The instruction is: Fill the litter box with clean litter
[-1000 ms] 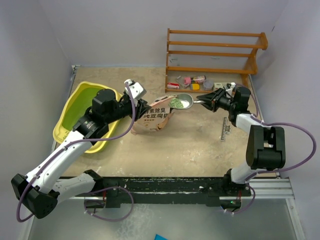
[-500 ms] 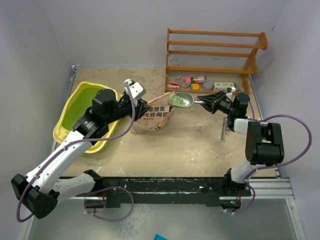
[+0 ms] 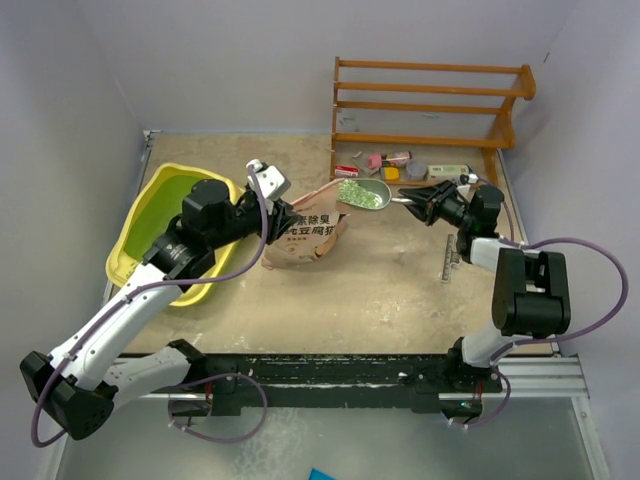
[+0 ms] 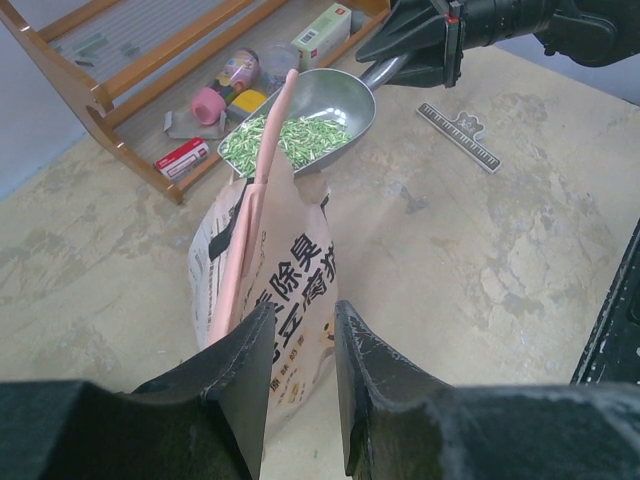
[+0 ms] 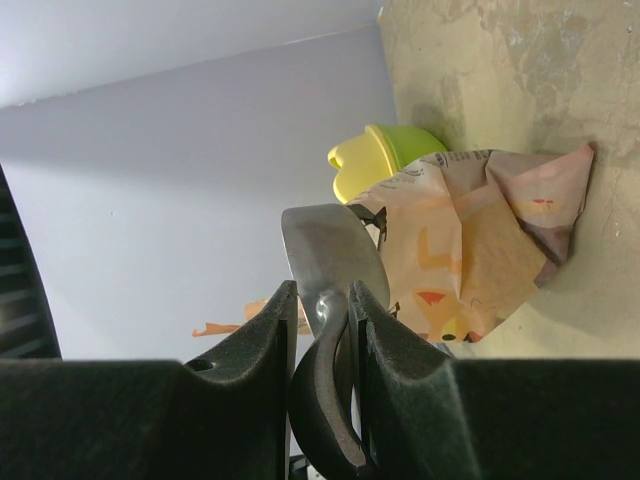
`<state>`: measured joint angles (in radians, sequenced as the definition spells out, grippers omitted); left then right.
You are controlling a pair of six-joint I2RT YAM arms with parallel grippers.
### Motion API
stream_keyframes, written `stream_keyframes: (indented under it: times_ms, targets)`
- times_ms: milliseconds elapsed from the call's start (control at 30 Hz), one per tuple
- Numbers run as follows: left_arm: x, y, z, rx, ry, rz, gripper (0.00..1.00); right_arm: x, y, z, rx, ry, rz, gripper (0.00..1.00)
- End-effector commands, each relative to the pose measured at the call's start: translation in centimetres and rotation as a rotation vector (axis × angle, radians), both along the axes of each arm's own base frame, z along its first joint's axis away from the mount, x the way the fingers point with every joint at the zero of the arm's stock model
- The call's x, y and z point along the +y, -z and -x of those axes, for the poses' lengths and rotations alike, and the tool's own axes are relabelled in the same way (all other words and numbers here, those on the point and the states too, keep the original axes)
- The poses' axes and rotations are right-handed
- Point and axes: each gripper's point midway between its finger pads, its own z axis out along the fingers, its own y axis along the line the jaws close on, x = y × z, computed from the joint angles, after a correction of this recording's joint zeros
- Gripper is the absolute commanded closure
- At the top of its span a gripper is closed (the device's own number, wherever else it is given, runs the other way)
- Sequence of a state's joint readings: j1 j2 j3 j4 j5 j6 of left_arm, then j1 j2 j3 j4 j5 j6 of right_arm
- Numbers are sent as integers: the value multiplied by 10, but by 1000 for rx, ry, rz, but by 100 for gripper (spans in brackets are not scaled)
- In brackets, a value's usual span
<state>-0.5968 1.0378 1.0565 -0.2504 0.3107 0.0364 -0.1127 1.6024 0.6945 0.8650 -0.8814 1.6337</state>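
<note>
The litter box [image 3: 122,250] is set at the left of the table [image 3: 380,290], partly under the left arm. The bag [image 3: 305,232] is stood to its right, near the middle, and is held by the left gripper [image 3: 283,218]. The scoop [image 3: 372,198] is held just right of the bag's top by the right gripper [image 3: 415,200]. The clean litter [image 3: 355,194] is heaped in the scoop. The rack [image 3: 430,105] is placed at the back right. A ruler [image 3: 451,258] is laid in front of it.

Pale lilac walls [image 3: 230,60]; mottled beige tabletop [image 3: 380,290]; wooden rack [image 3: 430,107] against back wall.
</note>
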Motion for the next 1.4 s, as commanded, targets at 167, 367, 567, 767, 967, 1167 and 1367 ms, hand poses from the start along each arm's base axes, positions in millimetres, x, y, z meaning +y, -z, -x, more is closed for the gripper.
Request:
stream_keyframes:
  times_ms: [167, 367, 567, 767, 967, 1167, 1367]
  targets:
    - [4, -29, 10, -53, 2, 62, 66, -7, -58, -9, -118, 39, -8, 100]
    - [7, -33, 14, -62, 1, 71, 66, -10, -75, -28, -131, 66, 0, 100]
    - [9, -35, 17, -68, 2, 75, 66, -3, -94, -47, -157, 57, 9, 100]
    - [10, -36, 20, -69, 5, 79, 66, 33, -120, -73, -210, -2, 19, 100]
    - [15, -39, 27, -74, 0, 82, 66, 86, -125, -93, -230, -80, 23, 100]
    - [20, -38, 33, -73, -3, 76, 66, 143, -129, -104, -251, -165, 27, 100]
    - [25, -43, 41, -85, -7, 85, 66, 208, -139, -107, -286, -259, 42, 100]
